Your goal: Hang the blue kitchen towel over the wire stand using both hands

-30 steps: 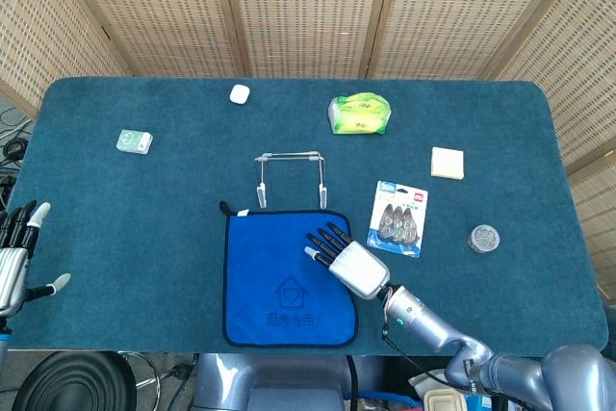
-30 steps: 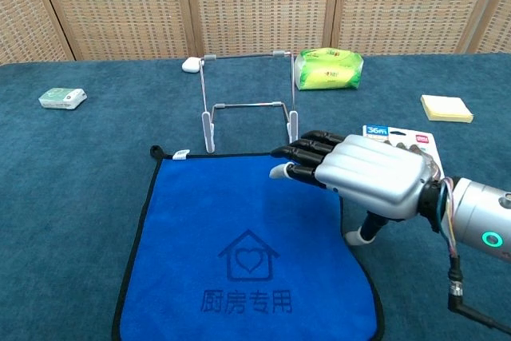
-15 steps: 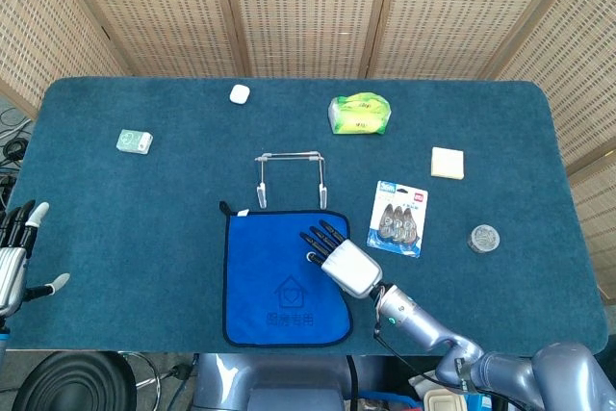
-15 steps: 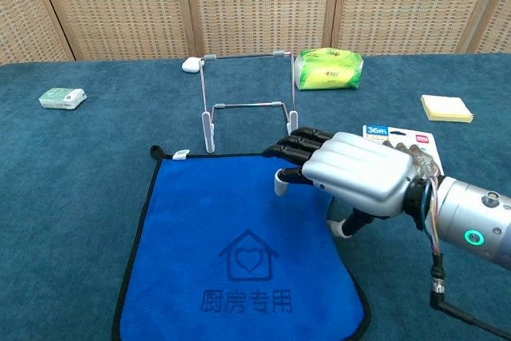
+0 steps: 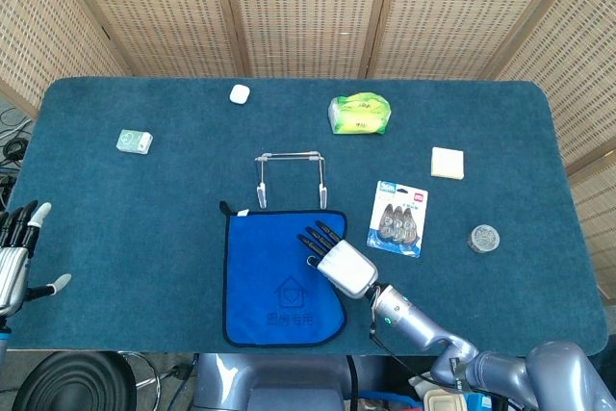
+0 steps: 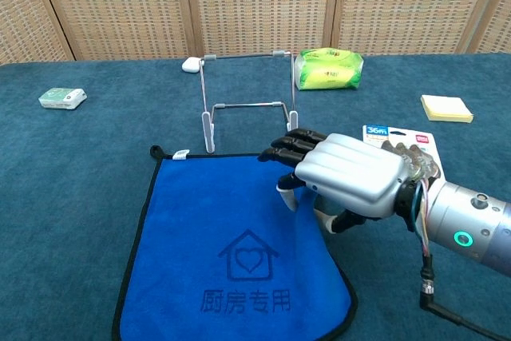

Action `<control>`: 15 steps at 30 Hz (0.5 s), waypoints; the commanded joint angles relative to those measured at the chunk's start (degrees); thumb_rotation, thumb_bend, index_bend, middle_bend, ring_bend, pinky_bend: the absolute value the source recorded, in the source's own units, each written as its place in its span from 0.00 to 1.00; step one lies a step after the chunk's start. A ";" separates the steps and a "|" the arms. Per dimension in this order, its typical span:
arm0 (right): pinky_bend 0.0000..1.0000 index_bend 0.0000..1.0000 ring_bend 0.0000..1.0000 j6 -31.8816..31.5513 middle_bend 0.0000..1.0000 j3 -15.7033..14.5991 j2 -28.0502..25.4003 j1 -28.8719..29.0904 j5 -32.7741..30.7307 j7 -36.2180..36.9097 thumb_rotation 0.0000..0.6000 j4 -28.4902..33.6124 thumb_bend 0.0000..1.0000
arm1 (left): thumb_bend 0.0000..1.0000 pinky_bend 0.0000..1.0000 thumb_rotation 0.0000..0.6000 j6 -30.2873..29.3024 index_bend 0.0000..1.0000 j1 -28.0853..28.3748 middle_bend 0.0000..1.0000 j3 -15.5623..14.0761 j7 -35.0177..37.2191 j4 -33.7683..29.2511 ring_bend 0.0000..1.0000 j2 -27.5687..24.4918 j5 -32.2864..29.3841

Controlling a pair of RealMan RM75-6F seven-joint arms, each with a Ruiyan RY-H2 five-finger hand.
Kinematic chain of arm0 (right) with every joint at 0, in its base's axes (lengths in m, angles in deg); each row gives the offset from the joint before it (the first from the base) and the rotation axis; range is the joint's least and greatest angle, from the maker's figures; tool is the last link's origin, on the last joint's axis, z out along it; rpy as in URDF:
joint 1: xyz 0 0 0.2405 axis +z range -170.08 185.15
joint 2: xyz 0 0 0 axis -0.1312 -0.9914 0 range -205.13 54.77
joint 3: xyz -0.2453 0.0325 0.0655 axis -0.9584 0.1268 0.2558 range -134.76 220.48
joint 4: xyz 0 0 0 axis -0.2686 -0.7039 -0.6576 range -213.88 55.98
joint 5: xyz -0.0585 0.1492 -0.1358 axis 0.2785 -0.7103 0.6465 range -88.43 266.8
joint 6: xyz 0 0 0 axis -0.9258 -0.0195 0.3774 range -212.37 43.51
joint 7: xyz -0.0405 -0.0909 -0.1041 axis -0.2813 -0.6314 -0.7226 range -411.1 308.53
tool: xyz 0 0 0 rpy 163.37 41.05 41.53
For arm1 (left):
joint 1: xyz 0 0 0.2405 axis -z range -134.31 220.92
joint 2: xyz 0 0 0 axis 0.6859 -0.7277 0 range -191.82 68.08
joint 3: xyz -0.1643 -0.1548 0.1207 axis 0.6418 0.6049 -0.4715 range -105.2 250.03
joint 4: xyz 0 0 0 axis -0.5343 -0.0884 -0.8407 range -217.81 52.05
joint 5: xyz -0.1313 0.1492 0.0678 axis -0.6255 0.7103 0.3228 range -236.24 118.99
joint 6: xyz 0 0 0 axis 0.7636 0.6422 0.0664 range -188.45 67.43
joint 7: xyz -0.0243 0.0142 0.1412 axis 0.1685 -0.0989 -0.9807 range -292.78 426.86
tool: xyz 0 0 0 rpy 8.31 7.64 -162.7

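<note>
Blue kitchen towel [image 6: 231, 253] edge bunches under the right hand [image 6: 347, 173] — fingers [image 6: 281, 146] curling onto it; left hand [image 5: 12, 257] spread, empty.

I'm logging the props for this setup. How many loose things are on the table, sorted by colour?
Blue: 1, the towel
Green: 2, the tissue pack and the small packet
White: 1, the small case
Yellow: 1, the sticky notes
Metal or grey: 2, the wire stand and the round tin
Mixed print: 1, the blister pack
Total: 8
</note>
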 commanded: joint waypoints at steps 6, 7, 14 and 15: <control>0.05 0.60 0.00 -0.78 0.11 -0.46 0.49 0.11 0.14 1.02 1.00 -0.89 0.52 | 0.00 0.00 1.00 2.26 0.00 2.57 0.00 -0.90 0.01 3.98 0.00 1.30 3.92; 0.05 0.60 0.00 -0.85 0.11 -0.51 0.51 0.09 0.12 1.06 1.00 -0.88 0.52 | 0.00 0.00 1.00 2.51 0.00 3.17 0.00 -1.10 0.38 5.17 0.00 1.61 5.13; 0.05 0.60 0.00 -1.82 0.11 -0.86 0.37 -0.14 0.33 0.96 1.00 -0.37 0.52 | 0.00 0.00 1.00 0.48 0.00 12.05 0.00 -4.43 2.75 24.04 0.00 7.77 24.59; 0.05 0.60 0.00 -1.90 0.11 -0.84 0.28 -0.15 0.28 0.93 1.00 -0.18 0.52 | 0.00 0.00 1.00 -1.36 0.00 13.55 0.00 -5.15 4.64 29.05 0.00 10.03 27.85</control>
